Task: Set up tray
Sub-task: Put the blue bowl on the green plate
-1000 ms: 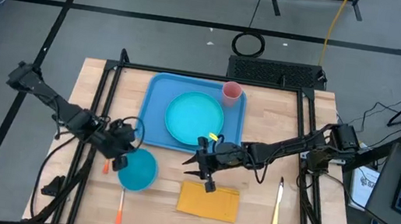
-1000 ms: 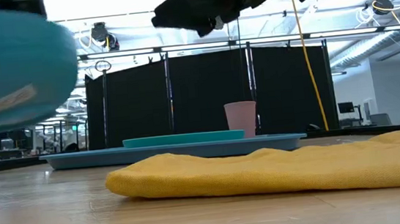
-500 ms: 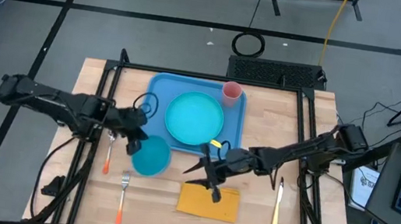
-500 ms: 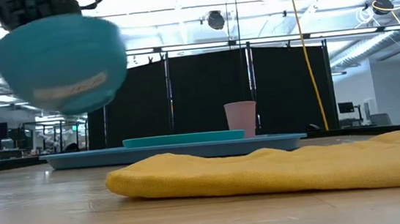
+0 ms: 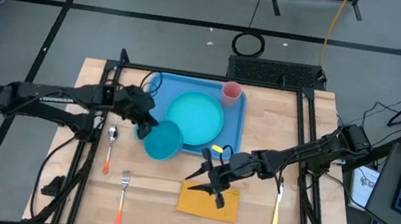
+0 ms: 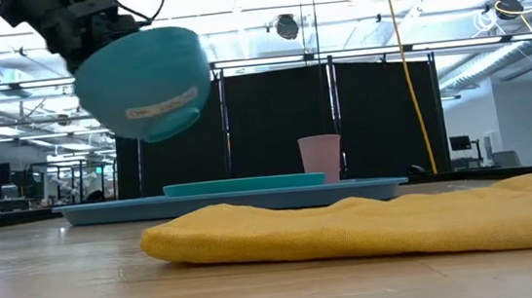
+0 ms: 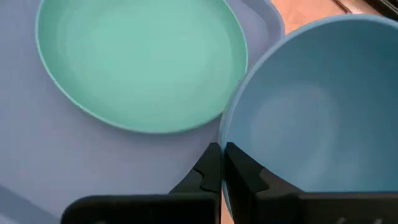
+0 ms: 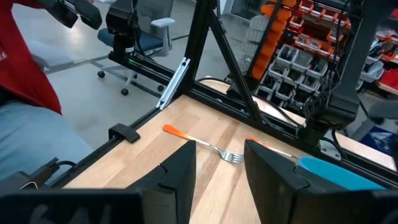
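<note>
The light-blue tray lies at the table's far middle. It carries a round teal plate and a pink cup in its far right corner. My left gripper is shut on a blue bowl, which hangs in the air over the tray's near left corner. In the low view the bowl is tilted high above the table. My right gripper is open and hovers over the far edge of the orange-yellow napkin, which lies flat near the table's front edge. My left gripper pinches the bowl's rim on the side toward the table's left, one finger inside the bowl and one outside. The fingers reach it from the left. The bowl is lifted clear and tilted.
A spoon and a fork, both with orange handles, lie on the wood left of the napkin. A yellow-handled knife lies to its right. The right wrist view shows a person in red beyond the table's left side.
My left gripper has carried the bowl up, right and toward the far edge, from over the bare wood by the cutlery to the tray's near left corner. My right gripper has moved a little toward the near edge, to over the napkin.
</note>
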`<state>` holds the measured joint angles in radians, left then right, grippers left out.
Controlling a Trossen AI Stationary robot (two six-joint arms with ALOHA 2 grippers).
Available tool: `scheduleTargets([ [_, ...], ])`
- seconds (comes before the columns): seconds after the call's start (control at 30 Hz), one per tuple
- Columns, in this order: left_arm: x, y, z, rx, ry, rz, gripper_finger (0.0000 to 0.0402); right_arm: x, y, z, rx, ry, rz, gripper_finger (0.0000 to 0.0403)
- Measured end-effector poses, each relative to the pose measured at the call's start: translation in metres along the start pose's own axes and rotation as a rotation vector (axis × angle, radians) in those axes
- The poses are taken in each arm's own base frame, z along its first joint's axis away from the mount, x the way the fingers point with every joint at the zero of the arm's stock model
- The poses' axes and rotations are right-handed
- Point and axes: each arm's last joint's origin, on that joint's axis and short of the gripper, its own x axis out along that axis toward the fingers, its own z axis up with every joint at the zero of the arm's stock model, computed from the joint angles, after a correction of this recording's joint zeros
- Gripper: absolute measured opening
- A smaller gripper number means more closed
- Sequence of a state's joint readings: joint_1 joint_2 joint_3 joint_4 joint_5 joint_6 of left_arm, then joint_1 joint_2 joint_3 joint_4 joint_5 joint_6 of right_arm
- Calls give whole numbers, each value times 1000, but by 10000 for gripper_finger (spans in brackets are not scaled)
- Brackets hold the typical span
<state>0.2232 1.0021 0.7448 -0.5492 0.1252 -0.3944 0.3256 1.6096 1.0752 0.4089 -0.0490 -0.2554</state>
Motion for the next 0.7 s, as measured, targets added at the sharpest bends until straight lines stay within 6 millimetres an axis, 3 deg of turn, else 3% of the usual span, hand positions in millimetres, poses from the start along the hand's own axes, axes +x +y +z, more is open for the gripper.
scheduleTargets([
  [0.53, 25, 30, 103, 16, 168, 161, 5, 0, 1, 0, 7, 5, 6, 128],
  [0.7, 42, 46, 126, -8, 190, 167, 5, -1, 4, -2, 7, 29, 20, 128],
])
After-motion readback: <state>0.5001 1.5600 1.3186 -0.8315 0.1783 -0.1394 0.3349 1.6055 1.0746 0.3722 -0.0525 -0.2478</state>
